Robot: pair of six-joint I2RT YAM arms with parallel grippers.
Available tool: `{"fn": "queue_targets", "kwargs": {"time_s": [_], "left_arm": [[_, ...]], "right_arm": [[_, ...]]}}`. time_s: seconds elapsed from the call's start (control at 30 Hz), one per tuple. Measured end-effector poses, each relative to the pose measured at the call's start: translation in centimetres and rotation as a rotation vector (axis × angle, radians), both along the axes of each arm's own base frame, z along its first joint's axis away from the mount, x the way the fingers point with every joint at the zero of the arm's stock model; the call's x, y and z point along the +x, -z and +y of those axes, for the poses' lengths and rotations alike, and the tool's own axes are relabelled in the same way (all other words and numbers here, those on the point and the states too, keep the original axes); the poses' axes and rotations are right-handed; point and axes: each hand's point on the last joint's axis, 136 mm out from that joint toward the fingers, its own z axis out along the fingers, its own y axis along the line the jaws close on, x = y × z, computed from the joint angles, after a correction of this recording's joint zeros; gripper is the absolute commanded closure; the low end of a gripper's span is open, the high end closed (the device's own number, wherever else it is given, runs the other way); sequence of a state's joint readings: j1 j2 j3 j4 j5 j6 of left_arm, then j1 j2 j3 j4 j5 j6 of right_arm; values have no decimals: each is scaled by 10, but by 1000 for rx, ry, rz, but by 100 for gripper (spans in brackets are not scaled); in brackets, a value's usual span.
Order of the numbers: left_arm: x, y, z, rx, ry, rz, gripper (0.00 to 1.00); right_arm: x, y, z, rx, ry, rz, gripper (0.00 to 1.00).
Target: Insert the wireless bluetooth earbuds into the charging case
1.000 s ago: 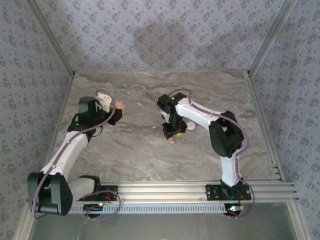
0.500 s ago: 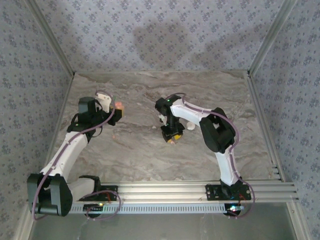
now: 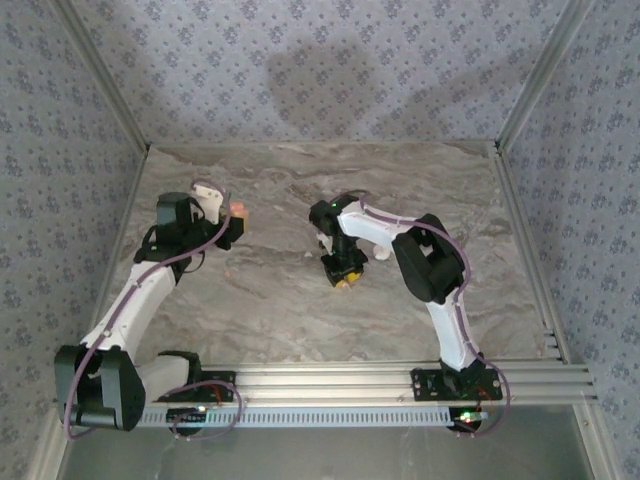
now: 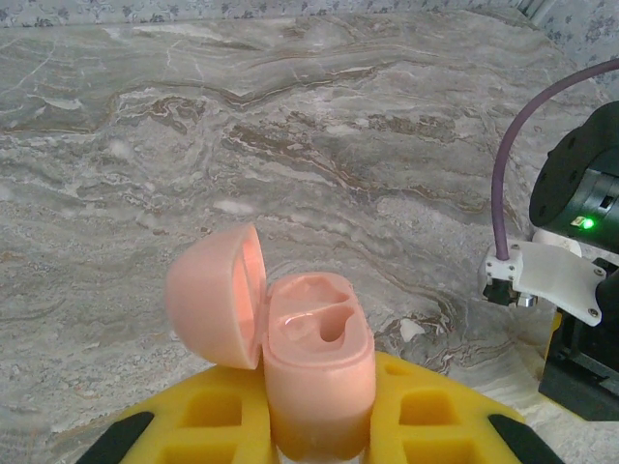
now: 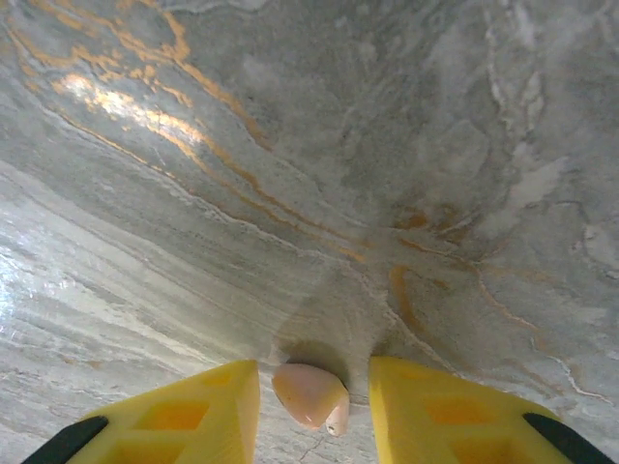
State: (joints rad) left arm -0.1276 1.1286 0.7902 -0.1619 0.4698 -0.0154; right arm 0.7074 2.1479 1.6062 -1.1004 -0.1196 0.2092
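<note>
Right claw straddling an earbud; left claw gripping the case.
Right fingers narrowly parted, a sliver of table each side of the earbud; left fingers clamped on the case, lid flipped up.

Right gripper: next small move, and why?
Probably close the right gripper on the earbud. It lies on the table between the yellow fingers, with a gap on each side, so nothing is gripped yet. The left gripper holds the case with its lid open, ready to receive it.
</note>
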Motion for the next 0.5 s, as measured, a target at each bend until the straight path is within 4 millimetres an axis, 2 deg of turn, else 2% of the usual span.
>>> {"fn": "queue_targets", "kwargs": {"time_s": [0.5], "left_arm": [[0, 2, -2, 0, 5, 4, 86]], "right_arm": [[2, 0, -4, -17, -6, -51, 75]]}}
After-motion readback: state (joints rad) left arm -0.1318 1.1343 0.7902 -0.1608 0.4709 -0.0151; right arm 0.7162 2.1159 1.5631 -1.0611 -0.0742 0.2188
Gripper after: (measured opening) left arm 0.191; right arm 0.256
